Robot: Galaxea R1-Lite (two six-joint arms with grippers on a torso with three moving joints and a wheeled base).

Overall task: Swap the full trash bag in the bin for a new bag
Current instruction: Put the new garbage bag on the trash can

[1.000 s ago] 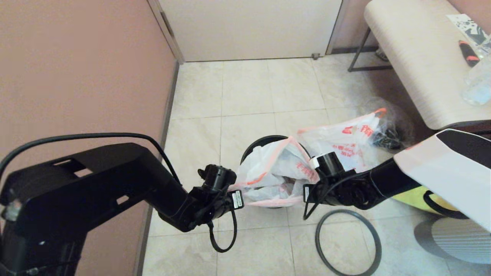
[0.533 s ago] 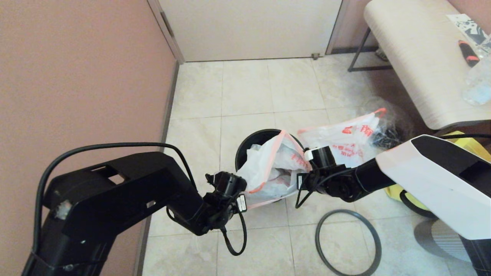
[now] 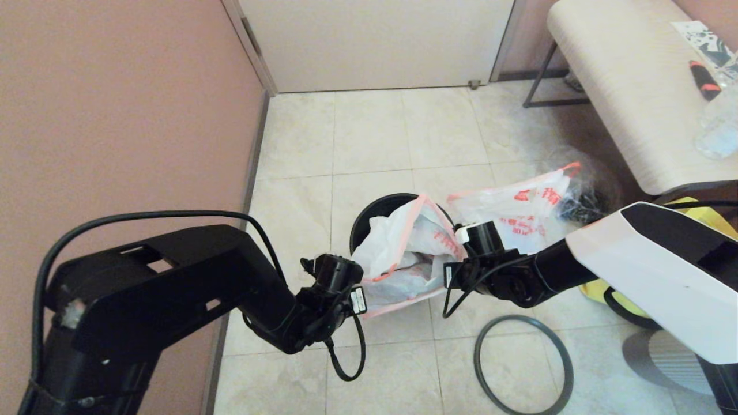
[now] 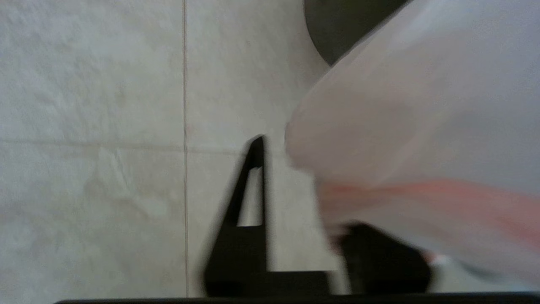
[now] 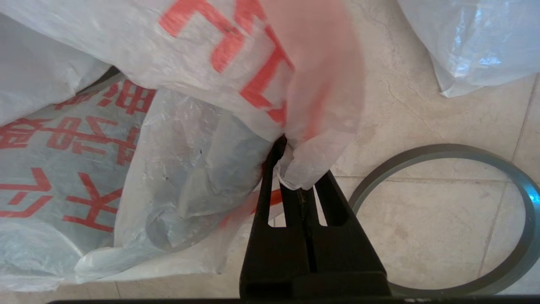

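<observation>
Shifted since a second ago: right arm up and left in the head view toward the bin, left jaws parted from closed, bag mouth drawn narrower, more of the bin's dark rim laid bare on the left.
Left gripper (image 4: 301,185): at the near-left edge of the full trash bag (image 3: 412,253); fingers apart, the bag's orange-red edge draped over one of them and no longer pinched.
Bin (image 3: 369,216): on the floor tiles mid-scene, only its far-left arc visible past the plastic.
Full trash bag: still in the bin's mouth, spilling over the near side; red lettering and grey lumps visible through the film in the right wrist view.
Right gripper (image 5: 295,181): at the bag's right edge, fingers together, clamped on a fold of white plastic.
Hoop (image 3: 476,357): flat on the tiles, near-right of the bin, apart from it.
New bag (image 3: 513,210): on the floor just right of the bin, beside a clear bag (image 3: 588,199) of dark things.
Meaning for the task: probably a re-grip on the left; lift-out not yet done, and only one side held for now.
Risk: bag sagging or tilting leftward if raised on the right grip alone.
</observation>
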